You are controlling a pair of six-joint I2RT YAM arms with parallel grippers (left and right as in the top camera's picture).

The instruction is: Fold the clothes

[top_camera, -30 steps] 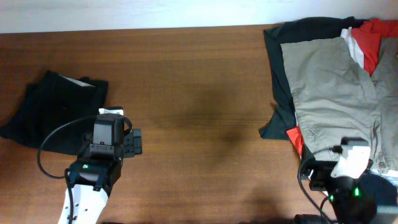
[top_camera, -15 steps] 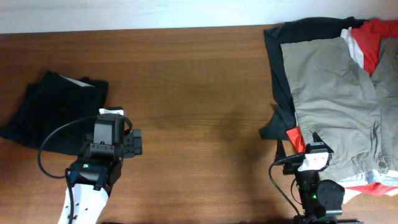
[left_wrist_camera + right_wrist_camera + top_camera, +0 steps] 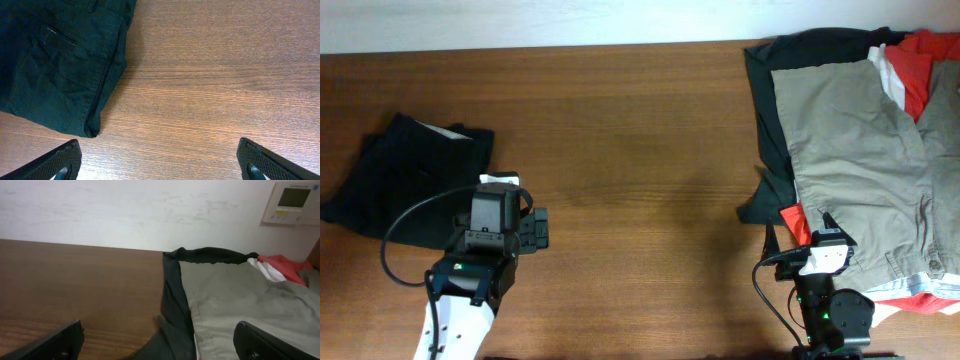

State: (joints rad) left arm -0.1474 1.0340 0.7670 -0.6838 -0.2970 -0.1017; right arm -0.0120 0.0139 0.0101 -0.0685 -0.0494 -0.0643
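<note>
The black garment (image 3: pixel 410 180) lies folded at the table's left, with a whitish strip (image 3: pixel 447 131) at its far edge. In the left wrist view its stitched corner and pocket (image 3: pixel 60 60) fill the upper left. My left gripper (image 3: pixel 498 205) is just right of the garment's near corner, open and empty over bare wood, fingers wide apart (image 3: pixel 160 162). My right gripper (image 3: pixel 827 250) is at the near edge of the clothes pile on the right, open and empty (image 3: pixel 160 340).
At the right sits a pile: khaki-grey shorts (image 3: pixel 850 140) on top of a dark garment (image 3: pixel 765 100) and a red garment (image 3: pixel 925 55). They also show in the right wrist view, with the shorts (image 3: pixel 240 300) beside the dark cloth (image 3: pixel 175 305). Wall behind the table.
My right arm moved left from the pile's near right corner to its near left edge a second ago, then held still. The left arm and black garment have not moved.
</note>
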